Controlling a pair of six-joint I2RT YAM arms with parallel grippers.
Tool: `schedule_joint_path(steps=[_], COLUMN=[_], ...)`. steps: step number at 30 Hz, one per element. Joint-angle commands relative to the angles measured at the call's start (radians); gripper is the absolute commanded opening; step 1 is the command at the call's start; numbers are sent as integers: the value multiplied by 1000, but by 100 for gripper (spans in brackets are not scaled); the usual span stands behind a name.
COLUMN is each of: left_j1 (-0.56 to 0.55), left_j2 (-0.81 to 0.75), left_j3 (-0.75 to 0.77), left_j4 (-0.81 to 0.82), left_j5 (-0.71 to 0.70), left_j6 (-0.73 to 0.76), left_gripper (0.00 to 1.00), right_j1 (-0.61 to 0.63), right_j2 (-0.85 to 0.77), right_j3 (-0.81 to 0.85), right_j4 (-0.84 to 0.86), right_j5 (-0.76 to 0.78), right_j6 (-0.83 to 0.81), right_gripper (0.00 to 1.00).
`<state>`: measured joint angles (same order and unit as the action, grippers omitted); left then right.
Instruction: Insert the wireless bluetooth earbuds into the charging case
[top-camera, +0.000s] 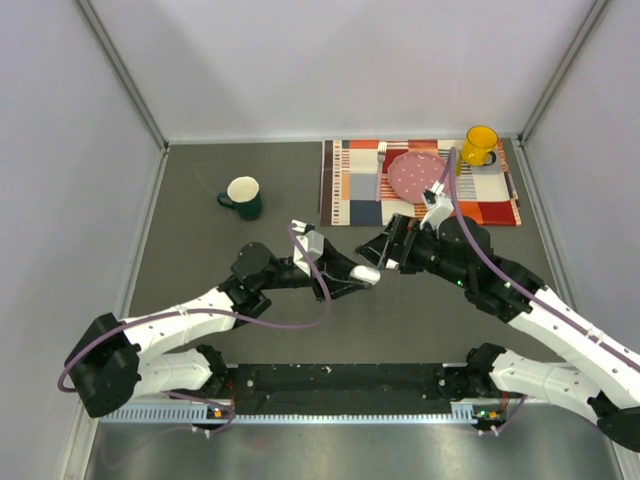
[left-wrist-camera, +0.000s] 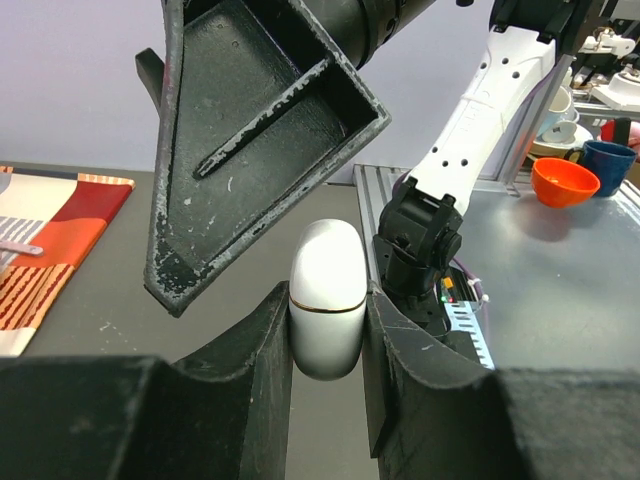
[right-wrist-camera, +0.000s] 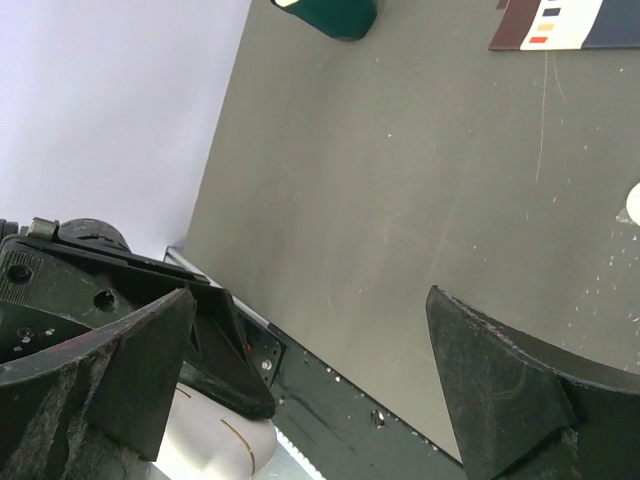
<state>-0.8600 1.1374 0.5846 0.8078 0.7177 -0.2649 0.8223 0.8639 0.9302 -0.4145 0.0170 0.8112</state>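
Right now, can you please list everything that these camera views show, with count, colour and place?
white oval plastic charging case: one, white, shut, held in the left pincer.
dark green handled mug: one, green, white inside, far left of the table.
striped cloth placemat: one, red, orange, white and navy, far right.
pink dotted round plate: one, pink, on the placemat.
silver metal fork: one, silver, on the placemat, left of the plate.
yellow handled mug: one, yellow, at the placemat's far right corner.
orange round bowl: one, orange, off the table, left wrist view.
white earbuds: none that I can make out.
left pincer: one, black, shut on the case.
right pincer: one, black, open, empty, close beside the case.
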Motion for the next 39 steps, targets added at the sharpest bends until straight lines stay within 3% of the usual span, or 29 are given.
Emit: schedule_joint_path(steps=[1, 6, 11, 16, 21, 30, 39], left_j1=[1, 1, 18, 104, 160, 177, 193], left_j2=[-1, -14, 15, 77, 163, 467, 627], left_j3=[15, 20, 58, -3, -34, 126, 189], left_j4=[57, 8, -207, -194, -179, -230, -171], left_j5=[-26, -193, -391, -348, -333, -213, -291], left_j6=[-10, -25, -151, -369, -537, -669, -830], left_gripper=[0, 0, 0, 0, 0, 0, 1], right_j1=[9, 31, 31, 15, 6, 3, 0], right_j2=[0, -2, -75, -190, -239, -272, -292], right_j3=[16, -30, -96, -136, -157, -179, -185], right_j4=[46, 0, -58, -141, -175, -176, -178], right_j5=[12, 41, 224, 383, 405, 402, 408], right_j6=[-21, -12, 89, 143, 171, 155, 111], right_gripper=[99, 99, 99, 99, 99, 99, 99])
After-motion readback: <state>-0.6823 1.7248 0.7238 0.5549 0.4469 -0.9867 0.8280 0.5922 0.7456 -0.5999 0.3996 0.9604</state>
